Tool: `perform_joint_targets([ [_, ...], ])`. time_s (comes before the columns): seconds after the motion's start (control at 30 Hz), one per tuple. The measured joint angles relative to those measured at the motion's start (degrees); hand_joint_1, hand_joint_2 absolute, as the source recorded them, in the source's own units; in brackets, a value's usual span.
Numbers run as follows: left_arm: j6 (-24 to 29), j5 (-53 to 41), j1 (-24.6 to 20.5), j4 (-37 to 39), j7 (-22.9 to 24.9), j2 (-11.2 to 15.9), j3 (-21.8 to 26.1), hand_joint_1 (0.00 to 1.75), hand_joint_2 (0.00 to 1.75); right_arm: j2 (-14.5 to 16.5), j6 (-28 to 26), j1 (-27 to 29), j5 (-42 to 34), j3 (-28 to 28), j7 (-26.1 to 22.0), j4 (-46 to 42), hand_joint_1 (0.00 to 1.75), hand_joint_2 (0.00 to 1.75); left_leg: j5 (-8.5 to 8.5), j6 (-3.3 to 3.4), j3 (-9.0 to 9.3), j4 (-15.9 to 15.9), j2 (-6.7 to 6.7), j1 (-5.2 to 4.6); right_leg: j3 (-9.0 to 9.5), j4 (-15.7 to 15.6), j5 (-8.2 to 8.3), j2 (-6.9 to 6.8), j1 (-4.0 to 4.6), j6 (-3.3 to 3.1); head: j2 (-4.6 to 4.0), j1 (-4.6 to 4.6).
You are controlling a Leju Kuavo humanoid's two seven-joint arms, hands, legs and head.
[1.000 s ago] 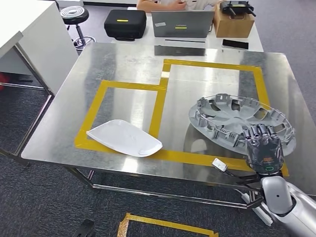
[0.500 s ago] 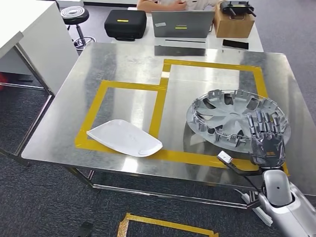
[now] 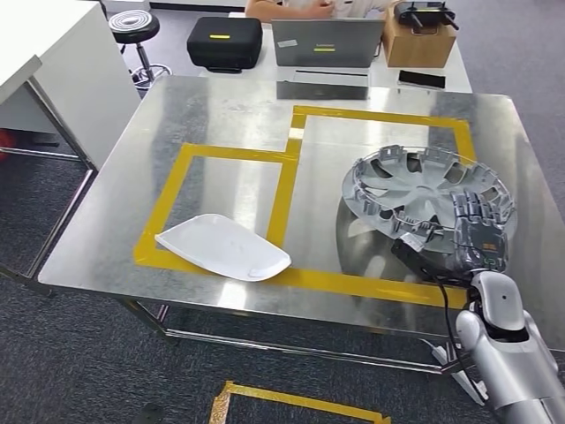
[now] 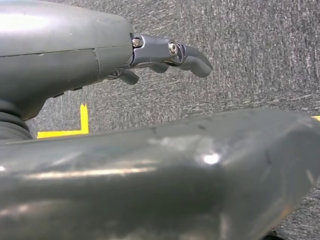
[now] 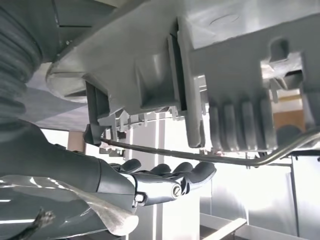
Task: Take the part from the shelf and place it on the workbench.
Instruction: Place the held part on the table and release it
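Right hand (image 3: 481,237) grips grey hubcap (image 3: 419,190) rim — ribbed underside up.

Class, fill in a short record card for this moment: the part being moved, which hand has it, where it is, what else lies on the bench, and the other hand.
Part: grey wheel cover
Held by: right hand, gripping its near rim
Position: tilted over the steel workbench, inside the larger yellow tape outline
Also on bench: white panel, lying on the smaller outline's near edge
Left hand: holds nothing, over grey carpet
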Motion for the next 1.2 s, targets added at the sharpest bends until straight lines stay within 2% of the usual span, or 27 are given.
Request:
perform_joint_targets([
  [0.17, -0.03, 0.11, 0.13, 0.02, -0.04, 0.00, 0.00, 0.00, 0.00, 0.11, 0.56, -0.08, -1.25, 0.02, -0.25, -1.00, 0.00, 1.75, 0.00, 0.00, -0.01, 0.00, 0.00, 0.00, 0.00, 0.00, 0.00, 0.00, 0.00, 0.00, 0.00, 0.00],
  [0.4, -0.36, 1.45, 0.22, 0.02, -0.04, 0.00, 0.00, 0.00, 0.00, 0.12, 6.20, -0.64, -10.25, 2.25, -1.73, -3.82, 0.00, 1.75, 0.00, 0.00, -0.02, 0.00, 0.00, 0.00, 0.01, 0.00, 0.01, 0.01, 0.00, 0.00, 0.00, 0.00],
  [0.7, -1.15, 2.85, 0.49, 0.02, -0.04, -0.04, 0.00, 0.00, 0.00, 0.12, 5.80, -2.01, -7.28, 9.98, -1.51, -9.12, 0.00, 1.75, 0.00, 0.00, -0.02, 0.00, 0.00, 0.01, -0.02, 0.00, -0.01, 0.02, 0.02, -0.01, 0.00, 0.00],
  [1.03, -1.21, 5.04, 0.73, 0.02, -0.29, -0.04, 0.04, 0.00, 0.00, 0.03, 13.57, -4.09, -26.03, 20.96, -9.17, -16.93, 0.00, 1.75, -0.01, -0.01, -0.03, 0.00, 0.02, 0.01, -0.04, 0.00, -0.01, 0.07, 0.02, -0.02, 0.00, 0.01],
  [1.2, -1.27, 5.74, 0.83, 0.02, -0.41, -0.04, 0.04, 0.00, 0.00, -0.34, 14.73, -6.27, -28.45, 26.02, -9.44, -19.49, 0.00, 1.75, 0.00, -0.01, -0.02, 0.00, 0.01, 0.01, -0.05, 0.00, -0.01, 0.03, 0.02, -0.02, 0.00, 0.00],
])
